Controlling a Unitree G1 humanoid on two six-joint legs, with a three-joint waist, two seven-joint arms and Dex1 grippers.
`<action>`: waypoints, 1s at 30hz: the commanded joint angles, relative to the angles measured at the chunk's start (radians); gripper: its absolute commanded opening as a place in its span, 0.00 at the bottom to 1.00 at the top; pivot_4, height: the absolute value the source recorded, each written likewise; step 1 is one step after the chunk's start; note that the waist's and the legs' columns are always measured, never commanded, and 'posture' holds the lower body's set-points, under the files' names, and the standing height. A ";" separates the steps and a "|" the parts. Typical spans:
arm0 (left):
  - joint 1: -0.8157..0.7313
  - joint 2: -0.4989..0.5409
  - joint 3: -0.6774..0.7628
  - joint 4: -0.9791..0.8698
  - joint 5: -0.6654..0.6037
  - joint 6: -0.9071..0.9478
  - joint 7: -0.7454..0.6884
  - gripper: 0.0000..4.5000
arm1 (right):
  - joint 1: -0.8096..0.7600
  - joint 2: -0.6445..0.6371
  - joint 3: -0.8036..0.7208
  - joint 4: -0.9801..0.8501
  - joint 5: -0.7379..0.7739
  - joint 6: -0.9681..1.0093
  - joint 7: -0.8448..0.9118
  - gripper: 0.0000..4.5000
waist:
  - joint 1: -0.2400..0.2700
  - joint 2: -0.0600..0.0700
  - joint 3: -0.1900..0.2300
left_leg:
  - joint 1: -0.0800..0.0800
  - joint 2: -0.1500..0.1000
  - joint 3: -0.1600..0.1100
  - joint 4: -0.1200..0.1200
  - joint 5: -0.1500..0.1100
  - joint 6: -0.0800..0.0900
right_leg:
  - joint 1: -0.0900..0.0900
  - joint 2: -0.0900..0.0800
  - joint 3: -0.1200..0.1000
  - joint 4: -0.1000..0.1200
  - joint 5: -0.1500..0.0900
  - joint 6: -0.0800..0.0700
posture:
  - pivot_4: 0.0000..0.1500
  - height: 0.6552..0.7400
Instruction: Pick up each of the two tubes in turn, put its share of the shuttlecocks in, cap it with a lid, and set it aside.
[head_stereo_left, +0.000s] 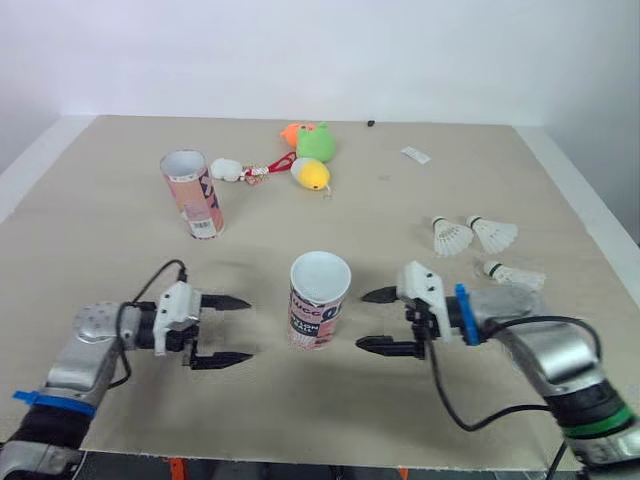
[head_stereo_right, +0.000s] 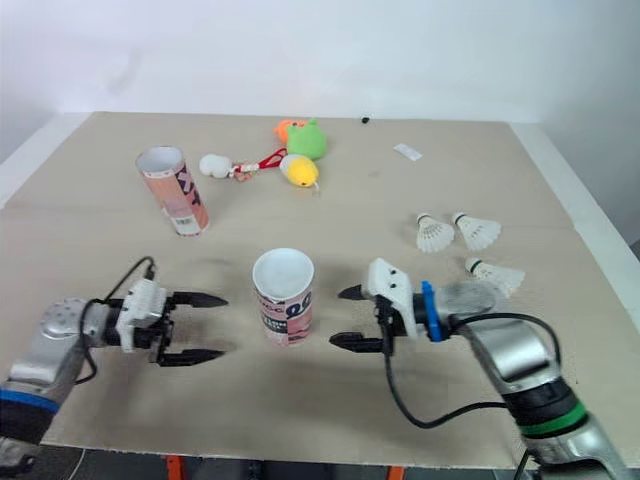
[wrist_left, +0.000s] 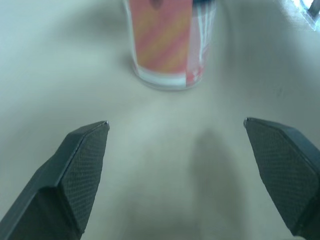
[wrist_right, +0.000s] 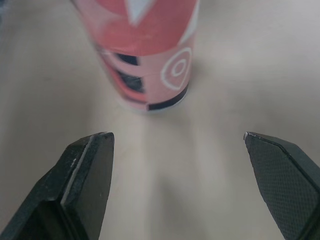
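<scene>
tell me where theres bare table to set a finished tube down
Bare: the middle stretch of table between the far tube, the toys and the shuttlecocks; also the strip left of the far tube. Crowded: around the near tube, flanked by the open left hand and right hand.

Beige tabletop (head_stereo_left: 400, 210). Near tube (head_stereo_left: 319, 300): upright, mouth open, middle of tabletop toward front edge. Far tube (head_stereo_left: 192, 193): upright, open, toward left edge, well apart from the first. Pair of shuttlecocks (head_stereo_left: 451, 236) lying side by side near right edge; third shuttlecock (head_stereo_left: 512, 274) just in front of them. Toward far edge, middle: green toy (head_stereo_left: 317, 142) touching orange toy (head_stereo_left: 292, 133); yellow toy (head_stereo_left: 312, 174) and white toy (head_stereo_left: 226, 169) joined by red cord (head_stereo_left: 275, 164). White label (head_stereo_left: 415, 154) toward far right corner. Small black bit (head_stereo_left: 370, 123) at far edge.
</scene>
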 joint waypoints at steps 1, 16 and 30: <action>0.040 0.033 0.071 -0.129 -0.078 0.067 0.024 1.00 | -0.028 0.037 0.026 0.016 -0.039 -0.049 -0.016 0.99 | 0.004 0.002 0.001 | -0.002 -0.001 0.000 0.000 0.000 0.000 | -0.002 -0.001 0.000 0.000 0.001 -0.002 | 1.00 0.91; 0.073 0.048 0.180 -0.346 -0.220 0.243 0.134 1.00 | -0.104 0.183 0.091 0.111 -0.063 -0.098 0.014 0.99 | 0.014 0.000 0.003 | -0.008 -0.005 0.000 0.008 -0.001 -0.002 | -0.004 -0.006 -0.001 0.001 0.004 0.002 | 1.00 0.91; 0.066 0.028 0.167 -0.344 -0.201 0.231 0.140 1.00 | -0.148 0.261 0.093 0.166 -0.066 -0.111 0.011 0.93 | 0.014 0.000 0.003 | -0.008 -0.003 0.000 0.009 0.001 -0.006 | -0.004 0.000 -0.001 0.002 0.008 -0.001 | 1.00 0.91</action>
